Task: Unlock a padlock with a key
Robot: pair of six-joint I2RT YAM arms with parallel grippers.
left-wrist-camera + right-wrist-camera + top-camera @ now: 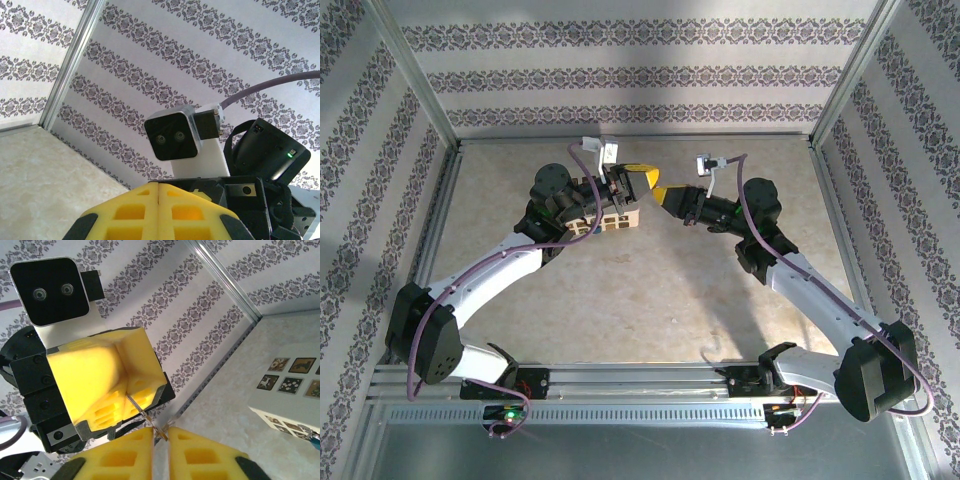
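A thin metal key [140,408] sticks out from between the yellow pads of my left gripper [127,393], which is shut on it. The key's free end lies between the fingertips of my right gripper [160,433], whose jaws stand a narrow slit apart around it. From above, the left gripper [638,178] and right gripper [661,192] meet tip to tip over the far middle of the table. In the left wrist view the left gripper [159,186] shows its pads pressed together. The padlock shows at the right edge of the right wrist view.
A light wooden box [610,218] with small picture tiles stands under the left wrist and lies low at the right in the right wrist view [287,390]. Patterned walls and metal posts close in the beige table [650,290], open towards me.
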